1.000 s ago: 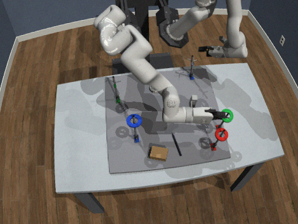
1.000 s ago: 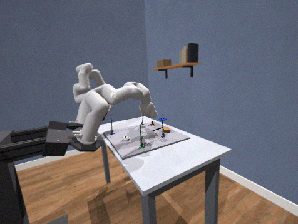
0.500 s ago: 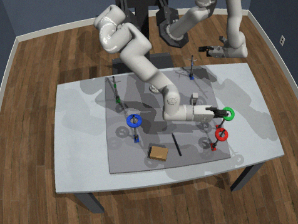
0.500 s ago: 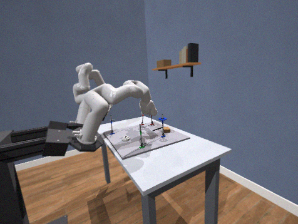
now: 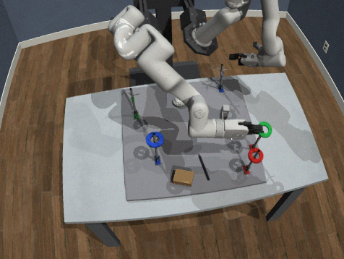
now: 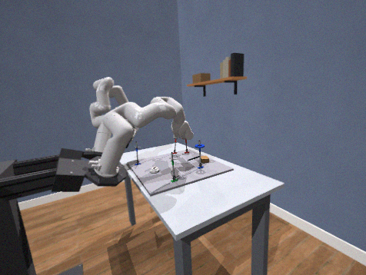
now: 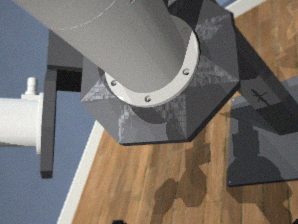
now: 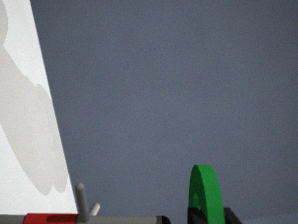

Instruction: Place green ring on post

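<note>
Green ring point(image 5: 269, 129) point(image 8: 212, 196) pinched in the right jaws point(image 5: 261, 129), seating left to do, well apart from the green-footed post point(image 5: 134, 105) point(image 6: 173, 169); left jaws point(image 5: 235, 58) wide, empty.

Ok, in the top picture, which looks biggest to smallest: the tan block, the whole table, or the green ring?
1. Table
2. Tan block
3. Green ring
</note>
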`<state>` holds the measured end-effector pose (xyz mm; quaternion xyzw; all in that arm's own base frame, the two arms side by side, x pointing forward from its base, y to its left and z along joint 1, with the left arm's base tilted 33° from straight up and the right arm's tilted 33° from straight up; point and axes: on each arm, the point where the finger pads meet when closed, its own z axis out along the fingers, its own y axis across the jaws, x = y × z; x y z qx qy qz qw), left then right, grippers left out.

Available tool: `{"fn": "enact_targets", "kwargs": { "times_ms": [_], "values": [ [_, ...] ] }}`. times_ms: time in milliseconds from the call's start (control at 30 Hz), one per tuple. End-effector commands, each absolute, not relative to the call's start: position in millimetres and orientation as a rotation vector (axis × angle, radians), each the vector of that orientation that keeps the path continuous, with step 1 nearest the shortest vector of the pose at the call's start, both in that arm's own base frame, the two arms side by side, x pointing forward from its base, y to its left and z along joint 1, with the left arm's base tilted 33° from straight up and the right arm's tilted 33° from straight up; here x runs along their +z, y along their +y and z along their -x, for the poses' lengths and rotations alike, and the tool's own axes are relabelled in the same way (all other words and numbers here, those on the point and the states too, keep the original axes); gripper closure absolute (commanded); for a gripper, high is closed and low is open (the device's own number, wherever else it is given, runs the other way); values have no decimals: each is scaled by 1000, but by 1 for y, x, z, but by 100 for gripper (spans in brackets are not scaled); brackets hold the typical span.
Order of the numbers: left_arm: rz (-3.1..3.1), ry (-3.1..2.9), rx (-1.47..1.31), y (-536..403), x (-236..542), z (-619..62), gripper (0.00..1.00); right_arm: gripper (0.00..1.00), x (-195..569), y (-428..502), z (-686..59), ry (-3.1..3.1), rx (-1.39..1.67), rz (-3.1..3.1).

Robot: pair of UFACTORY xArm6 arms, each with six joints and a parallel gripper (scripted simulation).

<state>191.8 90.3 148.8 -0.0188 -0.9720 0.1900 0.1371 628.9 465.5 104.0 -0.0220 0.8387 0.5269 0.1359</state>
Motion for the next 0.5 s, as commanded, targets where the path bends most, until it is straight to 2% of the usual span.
{"fn": "enact_targets", "kwargs": {
  "times_ms": [0, 467],
  "values": [
    [55, -2814, 549, 90, 149, -192, 0, 100, 112, 470, -627, 2427, 1527, 67],
    [55, -2814, 549, 90, 149, -192, 0, 100, 133, 477, -604, 2437, 1542, 211]
  ]
}}
